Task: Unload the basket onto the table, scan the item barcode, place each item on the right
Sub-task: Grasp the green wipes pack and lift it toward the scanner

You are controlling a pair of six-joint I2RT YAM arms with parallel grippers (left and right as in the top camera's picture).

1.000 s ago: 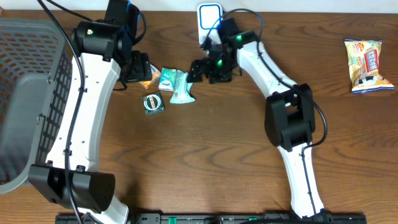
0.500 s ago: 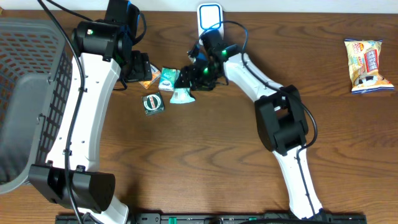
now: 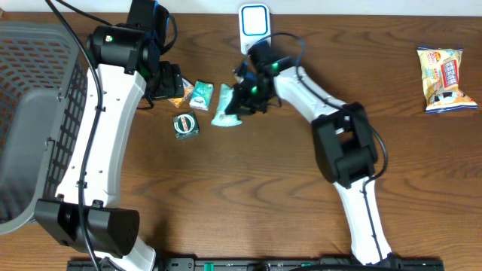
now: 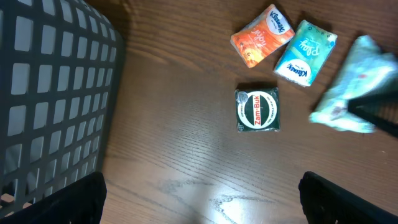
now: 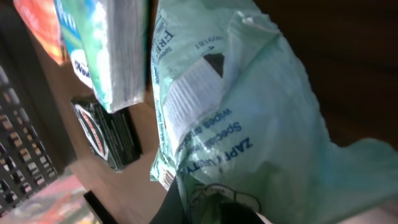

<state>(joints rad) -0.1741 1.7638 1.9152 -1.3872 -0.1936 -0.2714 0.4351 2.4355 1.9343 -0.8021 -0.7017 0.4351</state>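
A pale green wipes packet sits just right of the small packs at the back middle of the table, and my right gripper is shut on its right end. In the right wrist view the packet fills the frame, pinched at its lower end by my gripper. It shows blurred at the right edge of the left wrist view. A white and blue scanner stands at the table's back edge, just behind the right gripper. My left gripper hovers open over bare wood, left of the packs.
An orange tissue pack, a blue tissue pack and a green Zam-Buk tin lie close together. A dark mesh basket takes up the left edge. A snack bag lies far right.
My right gripper swung left to the green packet and shut on it. The packet has shifted slightly right, away from the blue pack. The left arm has not moved.
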